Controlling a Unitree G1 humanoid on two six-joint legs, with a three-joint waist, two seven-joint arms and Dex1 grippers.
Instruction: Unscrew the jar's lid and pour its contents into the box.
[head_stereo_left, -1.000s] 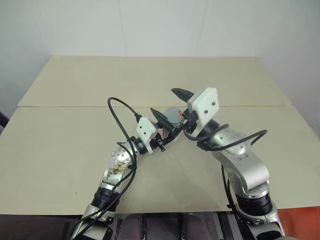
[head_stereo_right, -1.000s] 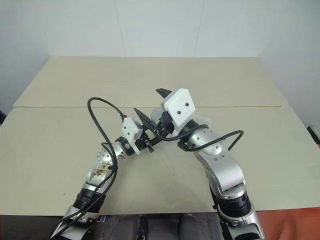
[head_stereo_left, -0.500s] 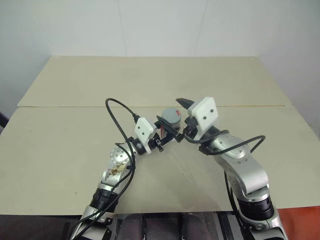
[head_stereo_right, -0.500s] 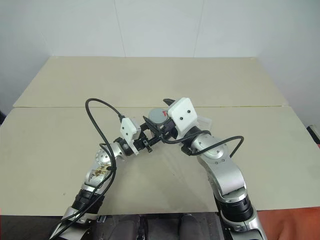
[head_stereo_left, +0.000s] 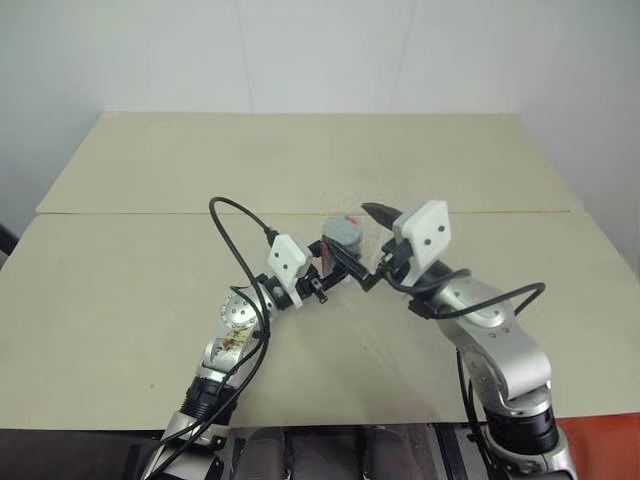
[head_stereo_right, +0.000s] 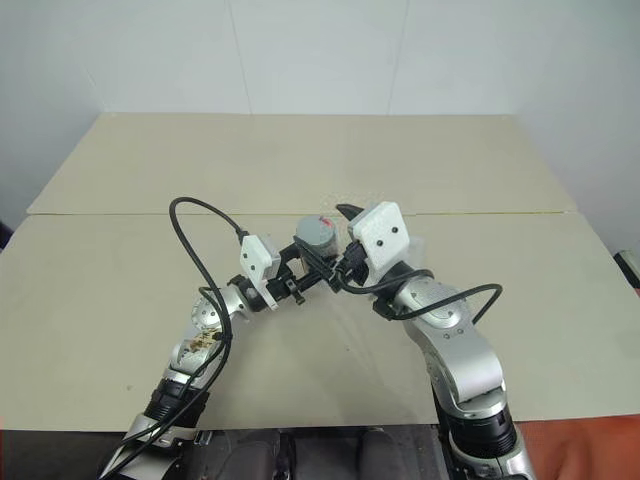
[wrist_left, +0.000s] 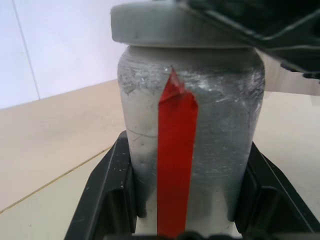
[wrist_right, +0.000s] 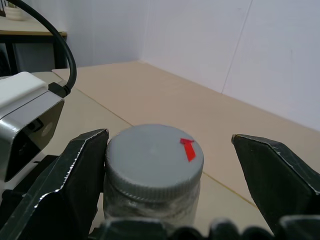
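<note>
The silvery jar (wrist_left: 200, 120), with a red strip down its side, is held upright above the table, and my left gripper (head_stereo_left: 335, 258) is shut on its lower body. Its grey lid (wrist_right: 152, 155), with a short red mark on top, sits on the jar. My right gripper (wrist_right: 169, 139) is open and astride the lid: one finger (wrist_right: 82, 165) lies against the rim, the other (wrist_right: 275, 175) stands clear of it. The clear box (head_stereo_right: 350, 200) can't be made out. The contents are hidden inside the jar.
A beige table (head_stereo_left: 130, 270) with a seam (head_stereo_left: 150, 212) across its middle runs under both arms. A black cable (head_stereo_left: 235, 225) loops up from my left wrist. White walls stand behind the table's far edge.
My right gripper has come down and to the right, from over the jar to either side of the lid. The left gripper and the jar have stayed put.
</note>
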